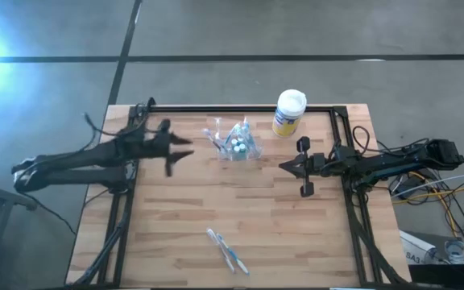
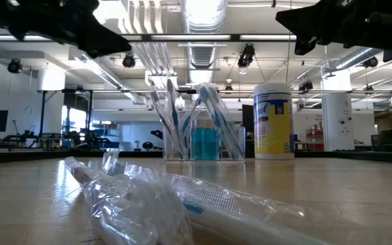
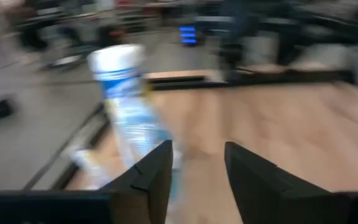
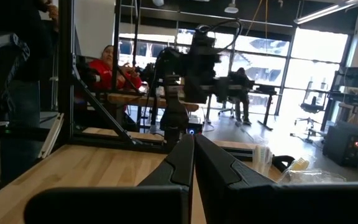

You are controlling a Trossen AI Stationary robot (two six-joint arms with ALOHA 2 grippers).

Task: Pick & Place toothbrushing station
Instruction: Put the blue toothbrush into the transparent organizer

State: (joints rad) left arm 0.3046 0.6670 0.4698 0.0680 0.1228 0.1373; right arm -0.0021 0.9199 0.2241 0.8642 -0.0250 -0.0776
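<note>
While my left pincer (image 1: 185,153) hangs parted and empty over the wooden bench (image 1: 184,209), my right pincer (image 1: 284,166) is closed, the room blurred.

A light wooden table (image 1: 296,234) with a black frame carries three things: a see-through plastic cup (image 1: 238,145) of toothbrushes near the far edge, a yellow canister (image 1: 288,113) with a white lid beside it, and wrapped toothbrushes (image 1: 226,250) near the front edge.

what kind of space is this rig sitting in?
Probably a robotics lab or open workshop: exposed ceiling ducts, more framed workbenches with people seated behind, and a wooden table in a black frame on concrete floor.
</note>
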